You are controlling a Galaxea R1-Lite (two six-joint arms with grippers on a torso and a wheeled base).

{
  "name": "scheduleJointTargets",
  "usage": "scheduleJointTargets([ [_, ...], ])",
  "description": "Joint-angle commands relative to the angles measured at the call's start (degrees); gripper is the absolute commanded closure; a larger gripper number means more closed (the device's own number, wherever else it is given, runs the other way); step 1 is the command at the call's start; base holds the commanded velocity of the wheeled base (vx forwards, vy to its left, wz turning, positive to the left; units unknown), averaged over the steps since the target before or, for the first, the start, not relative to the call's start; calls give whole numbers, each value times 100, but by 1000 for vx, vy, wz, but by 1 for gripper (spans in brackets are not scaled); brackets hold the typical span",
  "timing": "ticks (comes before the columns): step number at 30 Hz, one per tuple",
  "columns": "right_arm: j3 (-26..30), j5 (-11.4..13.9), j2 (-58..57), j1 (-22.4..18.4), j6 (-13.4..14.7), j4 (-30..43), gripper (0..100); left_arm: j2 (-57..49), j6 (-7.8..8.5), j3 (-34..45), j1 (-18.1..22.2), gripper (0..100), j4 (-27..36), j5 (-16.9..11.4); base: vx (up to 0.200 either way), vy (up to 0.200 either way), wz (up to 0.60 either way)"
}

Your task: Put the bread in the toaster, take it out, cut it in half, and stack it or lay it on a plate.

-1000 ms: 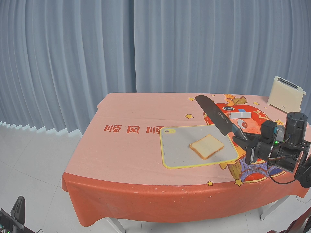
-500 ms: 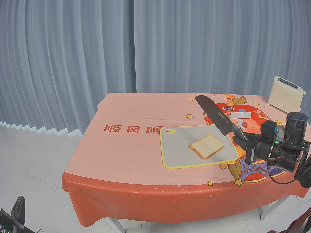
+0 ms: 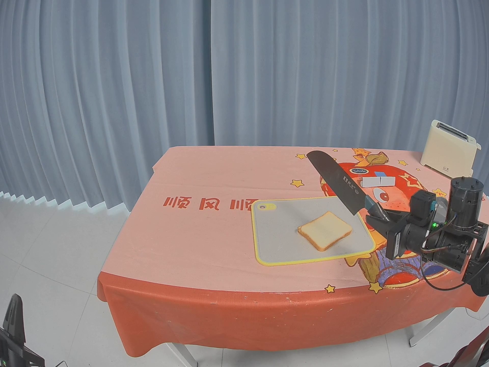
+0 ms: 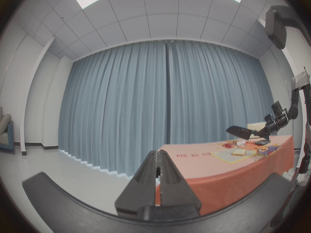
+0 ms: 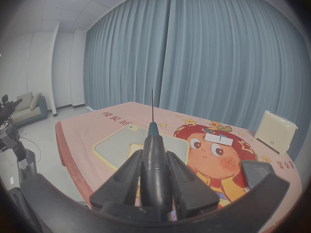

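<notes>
A slice of bread (image 3: 325,230) lies flat on the grey, yellow-rimmed cutting board (image 3: 277,230) on the orange table. My right gripper (image 3: 379,218) is to the right of the board, shut on the handle of a knife (image 3: 337,180). The black blade slants up and back over the board's far right corner, clear of the bread. In the right wrist view the gripper (image 5: 155,154) clamps the knife handle (image 5: 155,165), and the bread (image 5: 133,149) lies beyond it. The cream toaster (image 3: 449,149) stands at the table's far right corner. My left gripper (image 4: 158,160) is shut and empty, low beside the table's left (image 3: 12,324).
A small white and blue object (image 3: 378,181) lies on the cartoon print behind the board. A dark flat object (image 5: 257,170) sits near the right gripper. The tablecloth's left half (image 3: 193,230) is bare. Grey curtains hang behind the table.
In the head view the left gripper has shifted left at the bottom corner. The right arm, the knife and the bread have not moved.
</notes>
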Motion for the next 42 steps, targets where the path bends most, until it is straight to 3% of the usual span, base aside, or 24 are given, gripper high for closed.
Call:
scheduleJointTargets([
  [1, 30, 1, 26, 10, -2, -2, 100, -93, 12, 101, 4, 100, -363, 33, 0, 0, 0],
  [42, 109, 10, -71, 10, -72, -2, 100, -93, 12, 101, 4, 100, -126, 24, 0, 0, 0],
])
